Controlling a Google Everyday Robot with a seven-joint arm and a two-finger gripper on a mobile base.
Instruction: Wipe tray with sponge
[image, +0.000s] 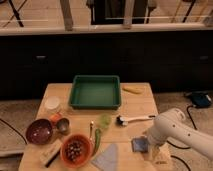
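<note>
The green tray (95, 92) sits at the back middle of the wooden table, with nothing in it. The small blue-grey sponge (139, 144) lies flat near the front right edge. My white arm reaches in from the right and bends down there. My gripper (152, 150) hangs right beside the sponge, on its right side, low over the table. Its jaws stand open and hold nothing. The arm hides the sponge's right edge.
A grey-blue triangular cloth (106, 159) lies in front, left of the sponge. A white-handled brush (134, 119) lies behind the sponge. An orange bowl (75, 149), tan block (50, 152), dark red bowl (40, 131), metal cup (62, 125) and white cup (51, 104) fill the left side. A yellow item (132, 90) lies right of the tray.
</note>
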